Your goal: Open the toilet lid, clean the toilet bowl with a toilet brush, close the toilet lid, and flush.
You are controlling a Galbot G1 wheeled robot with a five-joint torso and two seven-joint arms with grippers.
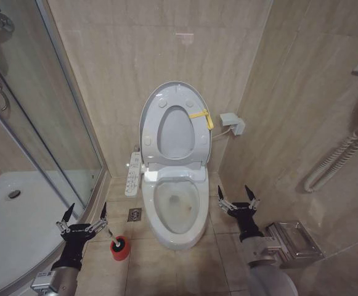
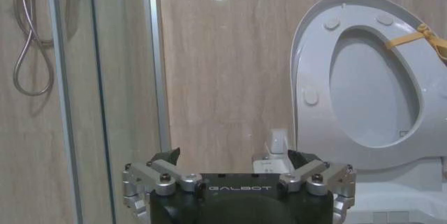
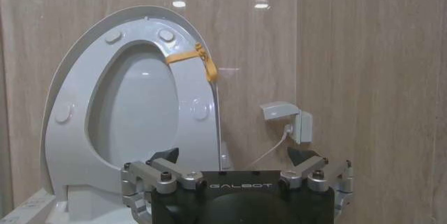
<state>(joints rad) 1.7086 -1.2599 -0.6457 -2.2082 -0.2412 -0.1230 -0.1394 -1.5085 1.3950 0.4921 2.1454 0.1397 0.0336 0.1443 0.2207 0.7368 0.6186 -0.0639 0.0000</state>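
The toilet lid [image 1: 148, 114] stands upright against the wall above the exposed toilet bowl [image 1: 177, 206], while the left gripper [image 1: 84, 216] and right gripper [image 1: 238, 197] flank it, fingers spread, empty.

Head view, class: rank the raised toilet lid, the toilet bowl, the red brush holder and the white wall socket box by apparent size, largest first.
1. toilet lid
2. toilet bowl, slightly smaller and nearer the camera, so this order is uncertain
3. red brush holder
4. wall socket box, close to the holder but farther off
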